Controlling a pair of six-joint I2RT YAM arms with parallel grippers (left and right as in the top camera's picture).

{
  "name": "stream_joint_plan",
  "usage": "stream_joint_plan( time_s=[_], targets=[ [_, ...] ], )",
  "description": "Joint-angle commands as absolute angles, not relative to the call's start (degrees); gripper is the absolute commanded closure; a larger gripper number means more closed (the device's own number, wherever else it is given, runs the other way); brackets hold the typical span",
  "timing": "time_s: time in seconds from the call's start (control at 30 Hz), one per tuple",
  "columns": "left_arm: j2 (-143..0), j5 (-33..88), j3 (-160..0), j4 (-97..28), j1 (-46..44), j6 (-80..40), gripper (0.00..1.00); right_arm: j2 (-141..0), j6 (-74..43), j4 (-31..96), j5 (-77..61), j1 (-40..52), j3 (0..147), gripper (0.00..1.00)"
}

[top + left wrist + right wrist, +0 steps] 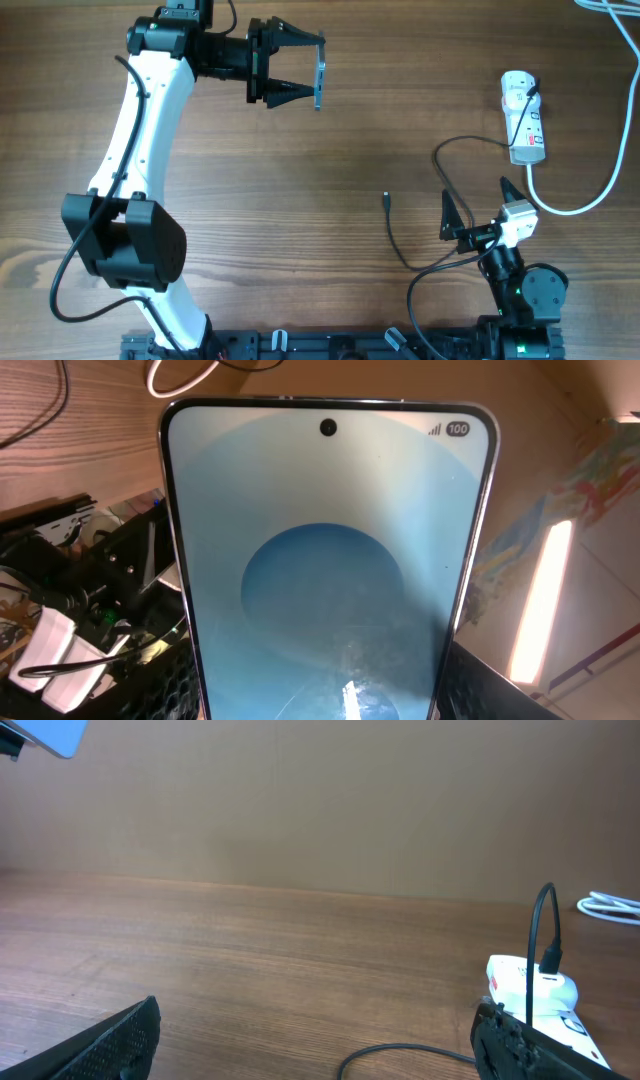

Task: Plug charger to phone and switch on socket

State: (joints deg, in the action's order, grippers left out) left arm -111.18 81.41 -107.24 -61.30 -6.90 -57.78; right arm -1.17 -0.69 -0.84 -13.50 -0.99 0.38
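The brown wooden table (300, 200) carried everything. Your left gripper (318, 72), up at 11 o'clock, was clamped on the small rectangular smartphone with the pale blue screen (330, 560). It was lifted edge-on to the overhead camera with its screen facing the wrist, likely held aloft so its port could be reached. I could not tell which way the port faced.

Your right gripper (478, 203), at 4 o'clock, stood spread and empty, aimed toward the short white power strip (523, 125) at 2 o'clock. The thin black charger cable (436, 156) was plugged in there.

Its small connector tip (386, 200) lay loose just off centre toward 4 o'clock, well apart from the smartphone. My read is that you needed that tip next.
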Motion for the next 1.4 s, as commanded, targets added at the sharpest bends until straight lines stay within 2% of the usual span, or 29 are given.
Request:
stream_joint_plan(
  time_s=[0.0,0.63,0.67,0.7,0.73,0.83,0.93,0.97,1.0,1.07,1.2,1.23,1.27,1.3,1.37],
  targets=[
    [-109.08,82.81,-107.66,-61.3,-6.52,-57.93,0.32,-0.91,-0.14,-0.97,-14.0,-0.71,0.36,0.0],
    [-109.08,82.85,-107.66,-61.3,-6.52,-57.91,0.32,-0.91,-1.5,-1.45,-16.1,-0.71,0.36,0.0],
    [-109.08,82.85,-107.66,-61.32,-6.52,-57.93,0.32,-0.93,-6.66,-1.48,-21.04,-0.71,0.36,0.0],
    [-109.08,82.85,-107.66,-61.3,-6.55,-57.91,0.32,-0.95,-23.94,-2.11,-32.27,-0.71,0.36,0.01],
    [-109.08,82.85,-107.66,-61.3,-6.55,-57.91,0.32,-0.95,-35.73,-2.07,-38.17,-0.71,0.36,0.0],
    [-109.08,82.85,-107.66,-61.3,-6.52,-57.93,0.32,-1.02,-64.88,-2.55,-44.42,-0.71,0.34,0.0],
    [-109.08,82.85,-107.66,-61.32,-6.52,-57.93,0.32,-1.02,-66.24,-25.74,-51.4,-0.71,0.84,0.0],
    [-109.08,82.85,-107.66,-61.32,-6.52,-57.93,0.32,-1.02,-66.81,-29.45,-50.83,-0.71,2.96,0.0],
    [-109.08,82.85,-107.66,-61.3,-6.52,-57.93,0.32,-1.21,-65.6,-27.49,-50.39,-0.71,6.22,0.0],
    [-109.08,82.83,-107.66,-61.3,-6.52,-57.93,0.32,-3.99,-55.16,-13.08,-50.24,-0.73,16.14,0.01],
    [-109.08,82.83,-107.66,-61.3,-6.52,-58.7,0.33,-26.41,-26.3,36.03,-42.5,-0.71,47.77,0.01],
    [-109.08,82.83,-107.66,-61.3,-6.52,-58.81,0.33,-31.4,-23.07,41.28,-42.26,-0.71,53.1,0.0],
    [-109.08,82.83,-107.66,-61.3,-6.52,-58.81,0.33,-34.59,-24.67,41.98,-43.92,-0.71,55.79,0.0],
    [-109.08,82.83,-107.66,-61.3,-6.52,-58.78,0.33,-37.12,-28.97,40.42,-48.56,-0.71,57.43,0.0],
    [-109.08,82.81,-107.66,-61.3,-6.52,-58.78,0.34,-40.58,-30.24,34.26,-59.99,-0.69,58.54,0.0]
  ],
)
